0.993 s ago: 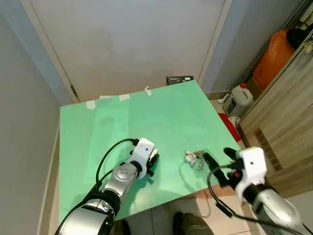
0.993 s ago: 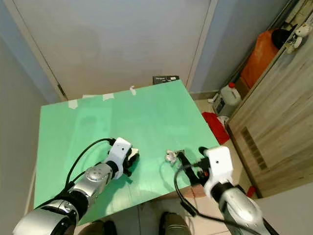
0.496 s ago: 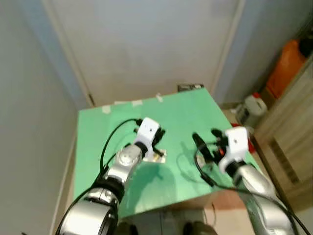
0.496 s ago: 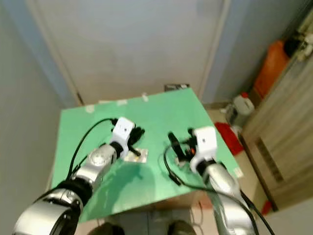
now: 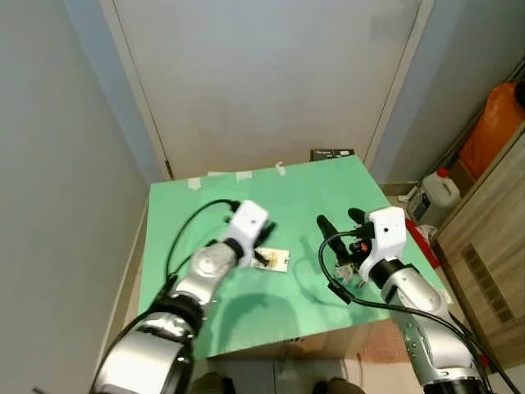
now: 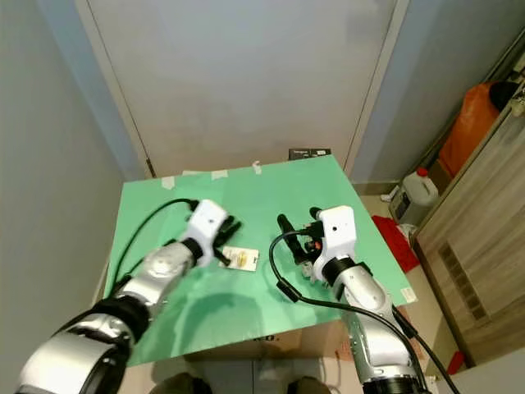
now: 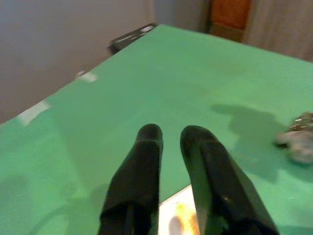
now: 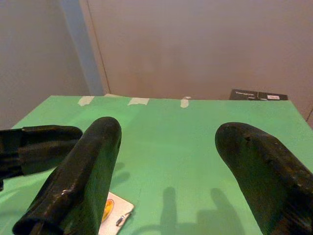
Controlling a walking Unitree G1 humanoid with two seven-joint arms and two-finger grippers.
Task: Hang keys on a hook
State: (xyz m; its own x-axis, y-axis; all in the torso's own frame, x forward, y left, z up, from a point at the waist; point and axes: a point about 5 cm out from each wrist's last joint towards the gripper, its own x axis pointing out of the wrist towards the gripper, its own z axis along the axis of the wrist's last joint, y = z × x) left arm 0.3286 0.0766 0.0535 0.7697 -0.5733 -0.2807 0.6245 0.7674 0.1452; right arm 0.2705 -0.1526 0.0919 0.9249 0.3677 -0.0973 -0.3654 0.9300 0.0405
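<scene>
The bunch of keys lies on the green table, just below my right wrist. My right gripper hovers over the table with its fingers wide open and nothing between them. A small white card carrying a hook lies flat near the table's middle. My left gripper sits just behind that card, its fingers close together and holding nothing. In the right wrist view the card shows below the open fingers, with my left gripper beside it.
A black box sits at the table's far edge against a pale door. Right of the table stand a white jug, an orange bag and a wooden cabinet. A grey wall runs along the left.
The camera has tilted up, so the whole picture shifted. My right gripper shifted above the table and now hangs over the keys. My left gripper rose, uncovering the white card.
</scene>
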